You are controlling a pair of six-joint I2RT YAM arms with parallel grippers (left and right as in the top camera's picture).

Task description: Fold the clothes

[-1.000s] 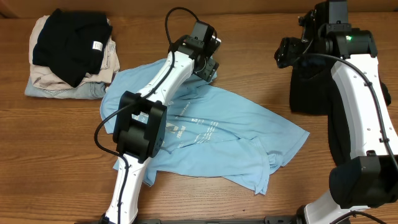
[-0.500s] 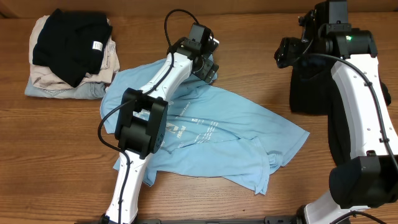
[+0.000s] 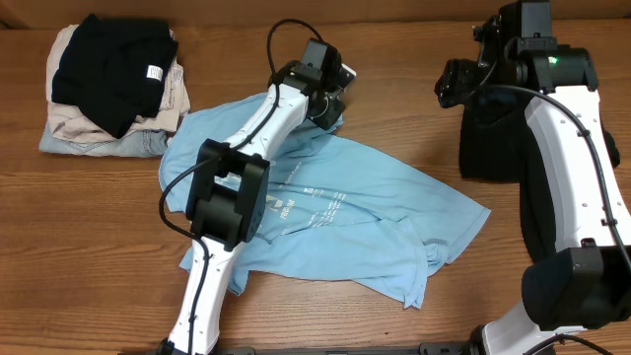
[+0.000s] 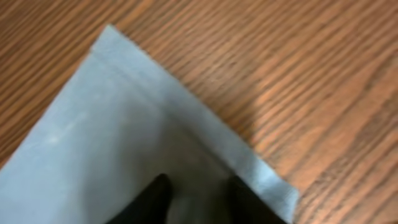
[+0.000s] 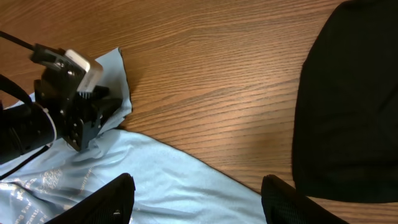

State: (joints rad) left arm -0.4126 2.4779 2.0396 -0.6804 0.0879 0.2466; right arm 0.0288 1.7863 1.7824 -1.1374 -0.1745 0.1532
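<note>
Left wrist view: two dark fingertips (image 4: 158, 198) of the left gripper (image 4: 202, 202) stand a little apart at the bottom of the picture. Both are down on light blue cloth just inside a hemmed corner.
Left gripper state: it is closing on the cloth but does not pinch it yet. A shadowed strip of fabric shows between the tips.
Left gripper place: at the far corner of the T-shirt (image 3: 375, 197), with the arm reaching across the shirt's left half to get there.
Right gripper state: the right gripper (image 5: 199, 205) is released, its fingers spread wide with nothing between them.
Right gripper place: off the T-shirt's right side, hanging above bare wood and apart from the cloth.
T-shirt: light blue, lying loose and wrinkled in the middle of the table (image 3: 394, 59). Small white printed text faces up near the left arm. The near hem is rumpled into folds, and the far corner lies flat on the wood.
Black garment (image 3: 488, 138): to the T-shirt's right and apart from it, with a strip of wood between them. It is partly hidden under the right arm.
Folded stack (image 3: 113, 84): off the T-shirt's far-left corner and just beside it. A black piece with a white tag lies on top, with beige and pale denim beneath.
</note>
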